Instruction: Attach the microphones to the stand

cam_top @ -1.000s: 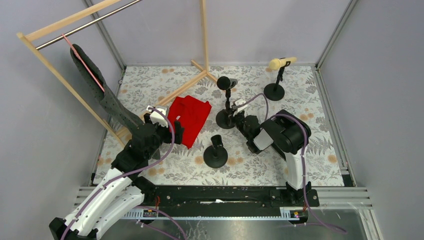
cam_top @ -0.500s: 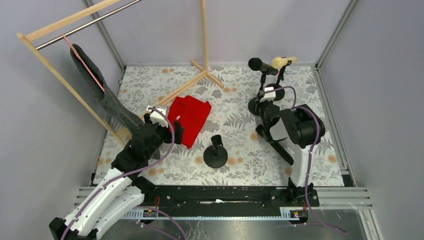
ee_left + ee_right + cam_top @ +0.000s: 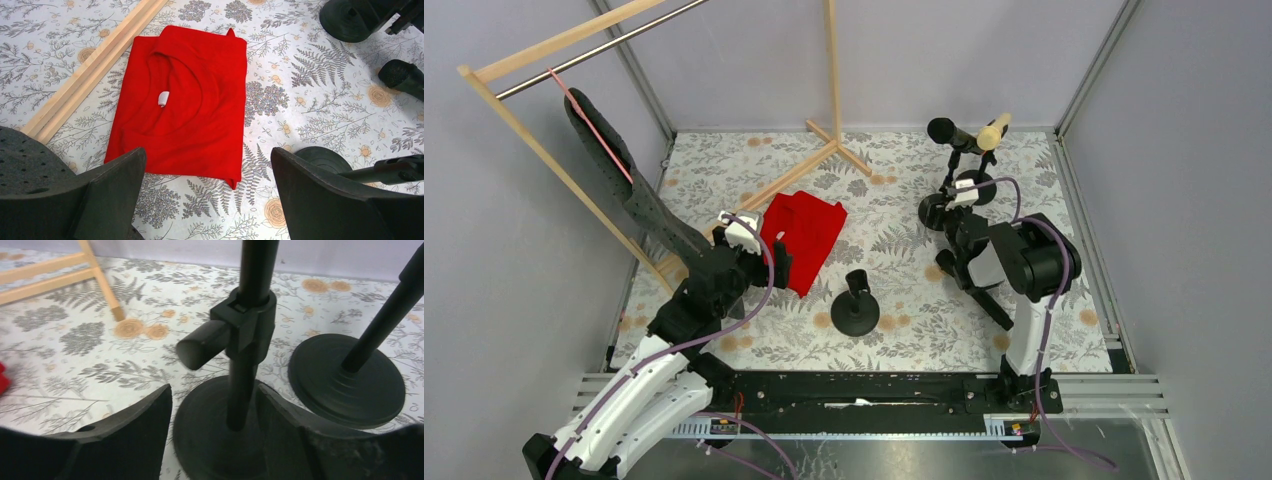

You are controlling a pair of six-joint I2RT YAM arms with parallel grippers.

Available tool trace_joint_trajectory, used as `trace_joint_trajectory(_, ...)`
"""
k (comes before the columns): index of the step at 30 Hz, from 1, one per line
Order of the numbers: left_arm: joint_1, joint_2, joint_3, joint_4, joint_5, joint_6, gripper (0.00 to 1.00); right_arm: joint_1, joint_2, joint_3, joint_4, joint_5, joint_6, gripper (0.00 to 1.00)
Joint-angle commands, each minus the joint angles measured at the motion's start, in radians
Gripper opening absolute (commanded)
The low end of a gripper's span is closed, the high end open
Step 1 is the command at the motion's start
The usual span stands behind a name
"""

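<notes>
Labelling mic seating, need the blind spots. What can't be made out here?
Right wrist view: the top of the pole, and whatever it carries, cut off by the upper edge.
Top view: whether the black microphone and beige microphone touch; they overlap and are small.
Top view: what the middle stand holds; seen from above, too small.
Left wrist view: a stand base, partly behind a finger.

Top external: looks down from high above the near edge, whole table point(image 3: 724, 170) in frame. Left wrist: looks down and forward, close over the red shirt point(image 3: 185, 100); shares it with top. Right wrist: low, near a stand pole point(image 3: 242, 390), faces the back wall point(image 3: 340, 255); shares stands with both
</notes>
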Motion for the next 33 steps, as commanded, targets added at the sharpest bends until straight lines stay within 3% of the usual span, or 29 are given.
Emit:
trace_joint_trajectory(1, 0.005, -0.005, 0.001, 0.052, 0.008, 0.012, 0.99, 0.008, -0.11, -0.064, 0.219, -0.093, 0.08, 0.72)
trace_joint_trajectory(5, 0.006, -0.013, -0.001, 0.052, 0.006, 0.011, 0.99, 0.008, -0.19, -0.14, 0.221, -0.137, 0.114, 0.78)
trace_joint_trajectory(15, 0.006, -0.003, 0.001, 0.066, 0.025, 0.004, 0.99, 0.009, -0.545, -0.41, 0.154, -0.145, 0.239, 0.79)
trace_joint_trajectory(17, 0.007, -0.006, -0.006, 0.087, 0.06, -0.006, 0.99, 0.009, -0.673, -0.43, 0.014, -0.2, 0.278, 0.78)
trace_joint_trajectory(21, 0.006, -0.016, -0.026, 0.132, 0.133, -0.049, 0.99, 0.038, -0.948, -0.399, -0.448, -0.349, 0.271, 0.78)
trace_joint_trajectory(26, 0.005, 0.007, -0.008, 0.139, 0.145, -0.143, 0.99, 0.118, -1.243, -0.416, -0.847, -0.317, 0.264, 0.79)
trace_joint_trajectory(29, 0.005, 0.016, -0.015, 0.133, 0.107, -0.241, 0.99, 0.206, -1.346, -0.413, -0.979, -0.245, 0.298, 0.79)
trace_joint_trajectory(33, -0.01, -0.011, -0.095, 0.172, 0.114, -0.39, 0.98, 0.317, -1.363, -0.382, -1.063, -0.151, 0.393, 0.77)
